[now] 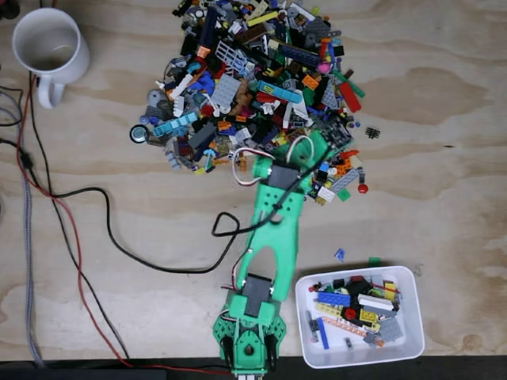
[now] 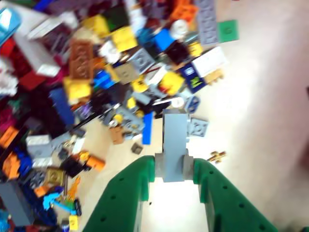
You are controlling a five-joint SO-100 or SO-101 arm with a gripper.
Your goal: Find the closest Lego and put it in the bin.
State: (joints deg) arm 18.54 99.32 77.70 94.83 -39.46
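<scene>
— What's your green plastic gripper [image 2: 174,169] pinching?
— A long, smooth grey Lego piece [image 2: 174,137], just beside the jumbled pile [image 1: 253,83]; your white round-cornered bin [image 1: 412,336] sits near the arm's base

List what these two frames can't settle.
- Gripper fingertips in the fixed view: hidden under the green arm.
- Bin contents: too small to count.
</scene>
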